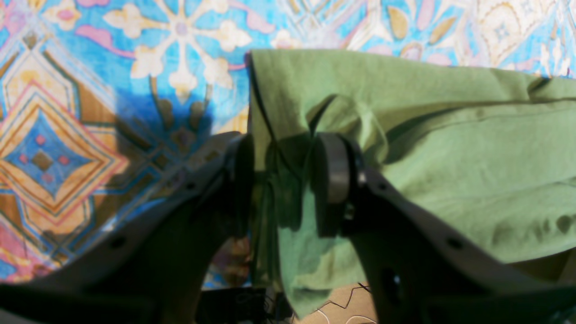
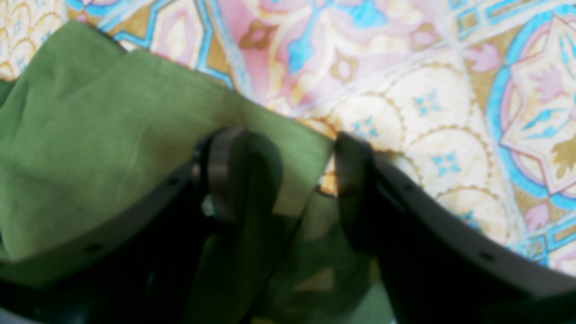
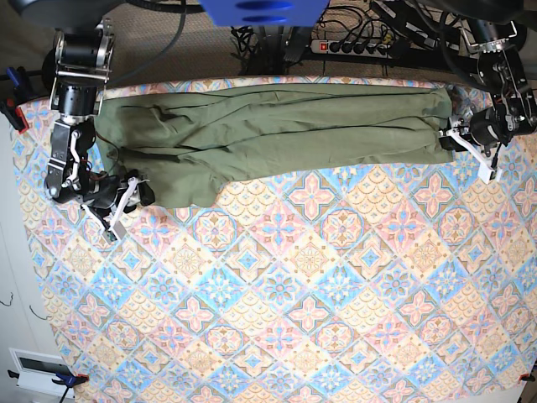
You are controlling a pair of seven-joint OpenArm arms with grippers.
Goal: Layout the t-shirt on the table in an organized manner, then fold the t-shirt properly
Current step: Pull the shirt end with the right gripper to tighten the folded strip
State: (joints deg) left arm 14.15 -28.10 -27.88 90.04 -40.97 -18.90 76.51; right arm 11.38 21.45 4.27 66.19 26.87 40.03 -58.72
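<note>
You see the t-shirt [image 3: 277, 126] stretched in a long band across the far part of the table [image 3: 285, 319], folded lengthwise, with one lobe hanging lower toward the base view's left. It lies flat on the patterned cloth, wrinkled along the middle.

Left gripper [image 1: 281, 180]: at the base view's right end of the shirt [image 3: 460, 141]. In its wrist view the two pads stand close together with a bunched fold of green fabric between them; it pinches the t-shirt [image 1: 450, 157] at the edge. Cloth drapes down below the jaws and off to the view's right.

Right gripper [image 2: 288, 175]: at the base view's left end, by the lower lobe [image 3: 134, 191]. Its wrist view is blurred. The jaws stand apart; the t-shirt [image 2: 90, 135] edge passes between them, and there is a visible gap beside the right-hand pad. The cloth is loose there, not gripped.

No containers in view.

Around: a power strip [image 3: 357, 48] with cables [image 3: 277, 42] beyond the far table edge; a blue plate [image 3: 252, 10] at the top centre of the base view; clamps [image 3: 13, 105] on the table's left edge. Nothing lies on the cloth nearer than the shirt. Each arm stands over its own end of the garment.
</note>
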